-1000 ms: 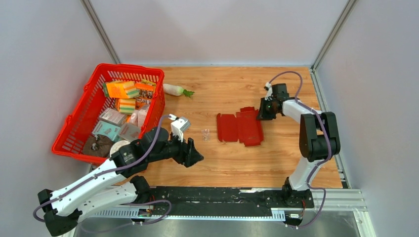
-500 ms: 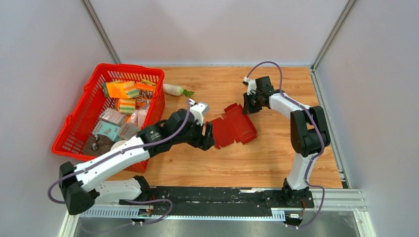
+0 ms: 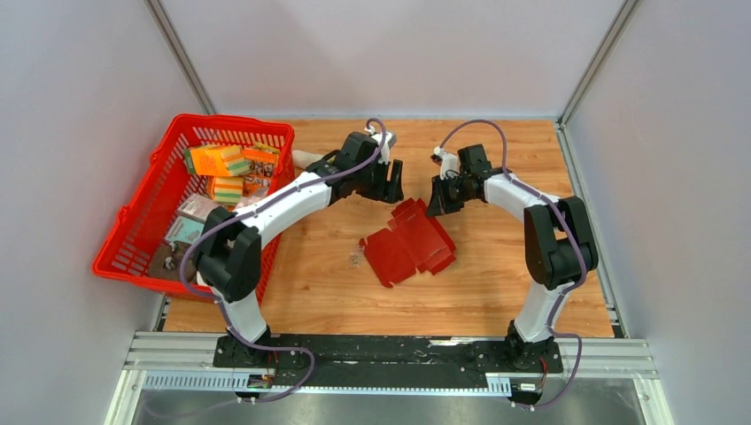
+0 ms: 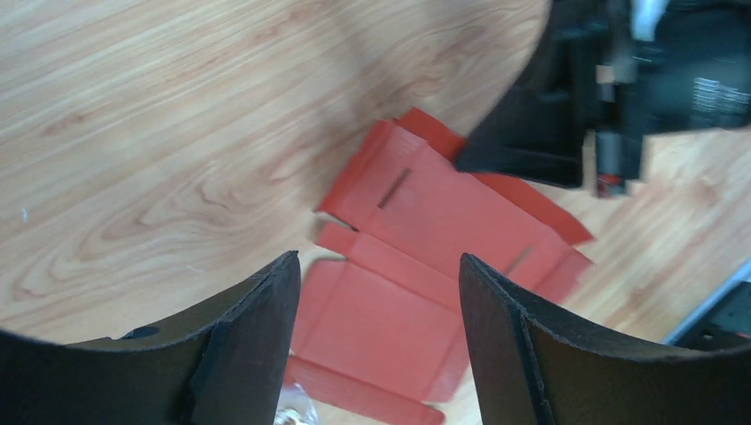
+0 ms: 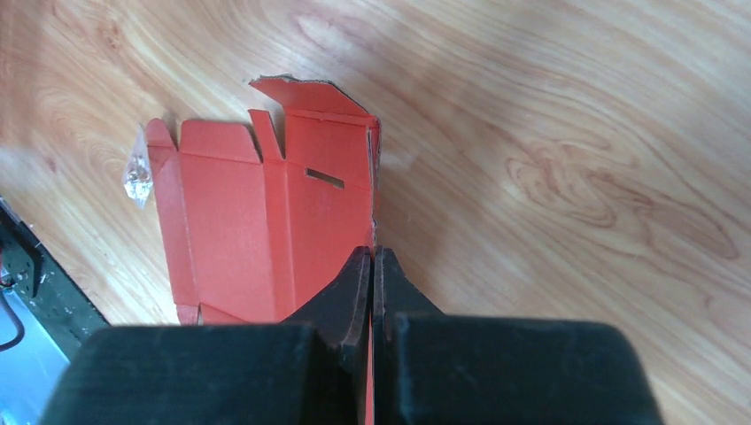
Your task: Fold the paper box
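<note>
The paper box (image 3: 406, 248) is a flat, dark red cardboard blank with creased panels, lying skewed on the wood table. Its far right edge is raised. My right gripper (image 3: 437, 203) is shut on that edge. In the right wrist view the fingers (image 5: 373, 258) press together with a thin red sliver of the paper box (image 5: 239, 212) between them. My left gripper (image 3: 390, 182) hovers open just beyond the box's far corner. In the left wrist view its wide-apart jaws (image 4: 381, 266) frame the paper box (image 4: 416, 221) below, touching nothing.
A large red mesh basket (image 3: 133, 232) full of packets stands at the left. A white radish (image 3: 304, 158) peeks out behind the left arm. A small clear wrapper (image 3: 354, 258) lies by the box's left corner. Grey walls close off the back and sides.
The left arm swung from the near left up to the back middle, over the box. The right gripper shut on the box's edge and pulled it leftward, turning the blank.
</note>
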Motion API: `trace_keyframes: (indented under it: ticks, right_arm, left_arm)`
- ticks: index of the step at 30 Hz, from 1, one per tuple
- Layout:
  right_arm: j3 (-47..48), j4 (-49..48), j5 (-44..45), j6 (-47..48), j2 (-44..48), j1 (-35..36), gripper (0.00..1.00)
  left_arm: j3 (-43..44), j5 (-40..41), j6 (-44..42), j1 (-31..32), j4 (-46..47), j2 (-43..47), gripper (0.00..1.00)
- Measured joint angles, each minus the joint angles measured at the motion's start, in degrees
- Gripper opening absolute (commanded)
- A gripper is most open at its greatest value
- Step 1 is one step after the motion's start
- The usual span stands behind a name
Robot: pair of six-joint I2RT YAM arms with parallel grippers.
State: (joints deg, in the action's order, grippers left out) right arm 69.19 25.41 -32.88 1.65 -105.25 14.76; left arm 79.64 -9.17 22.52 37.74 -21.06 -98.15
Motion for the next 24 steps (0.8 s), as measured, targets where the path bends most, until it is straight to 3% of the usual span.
trace_keyframes:
  ticks: [8, 11, 20, 24]
  right_arm:
    - [-4.48, -0.87, 2.21, -1.9, 6.05, 4.02, 0.0]
    - [-5.97, -0.87, 3.02, -2.05, 8.0, 5.18, 0.0]
    - [-6.25, -0.81, 7.96, -2.03, 8.28, 6.8, 0.0]
    - [-6.58, -0.79, 8.94, -2.03, 8.41, 7.48, 0.0]
  left_arm:
    - [1.95, -3.65, -6.12, -1.73, -1.92, -8.63, 0.73]
    - [2.49, -5.73, -7.74, -1.68, -1.86, -11.17, 0.69]
    - [1.73, -11.06, -10.29, -1.51, -1.2, -15.23, 0.42]
    - [0.61, -12.46, -10.88, -1.51, -0.02, -15.23, 0.19]
